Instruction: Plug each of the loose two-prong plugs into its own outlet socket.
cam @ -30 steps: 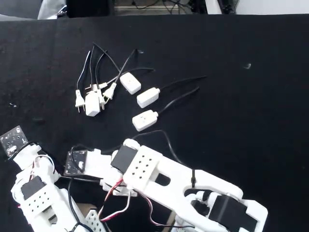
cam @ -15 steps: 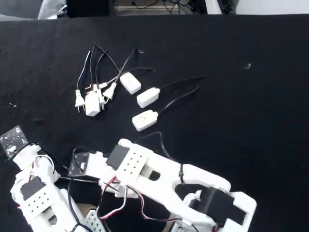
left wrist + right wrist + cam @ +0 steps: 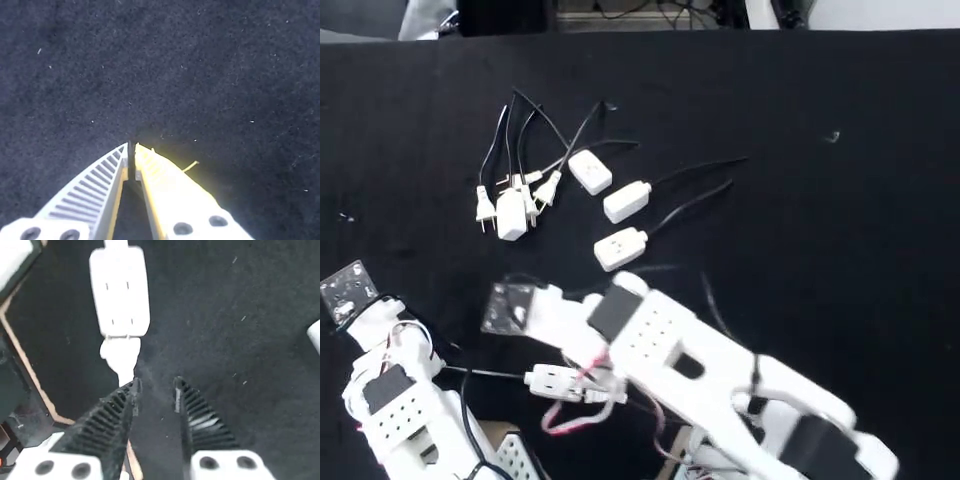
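Progress: one plug (image 3: 120, 352) appeared seated in a socket (image 3: 120, 292); loose plugs (image 3: 480, 208) and empty sockets (image 3: 626, 201) lay unmated. Left jaws were together, right jaws apart, both empty.

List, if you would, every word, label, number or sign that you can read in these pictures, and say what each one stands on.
No text can be read in any view.
Outlet sockets: plain white, no legible marking.
Socket block in the right wrist view: slots only, no lettering.
Small circuit board on an arm: any print there is too small to read.
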Controlling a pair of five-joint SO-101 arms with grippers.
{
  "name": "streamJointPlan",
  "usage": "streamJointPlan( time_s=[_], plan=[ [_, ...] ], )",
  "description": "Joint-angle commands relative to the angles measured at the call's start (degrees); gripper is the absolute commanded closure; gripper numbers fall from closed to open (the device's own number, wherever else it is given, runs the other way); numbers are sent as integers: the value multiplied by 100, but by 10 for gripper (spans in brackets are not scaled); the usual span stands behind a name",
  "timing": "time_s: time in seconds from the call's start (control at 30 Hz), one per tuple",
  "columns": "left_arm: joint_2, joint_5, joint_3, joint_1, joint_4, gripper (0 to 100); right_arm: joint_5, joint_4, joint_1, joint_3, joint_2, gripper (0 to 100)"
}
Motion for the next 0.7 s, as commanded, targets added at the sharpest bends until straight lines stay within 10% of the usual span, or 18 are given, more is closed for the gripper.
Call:
streamJointPlan(
  time_s=[0.0, 0.67],
  plan=[
    [-35, 44, -136, -13, -62, 967, -9, -202, 97, 655, -708, 885],
    [-35, 53, -136, -4, -70, 967, -26, -2277, -466, 2642, -857, 779]
  ],
)
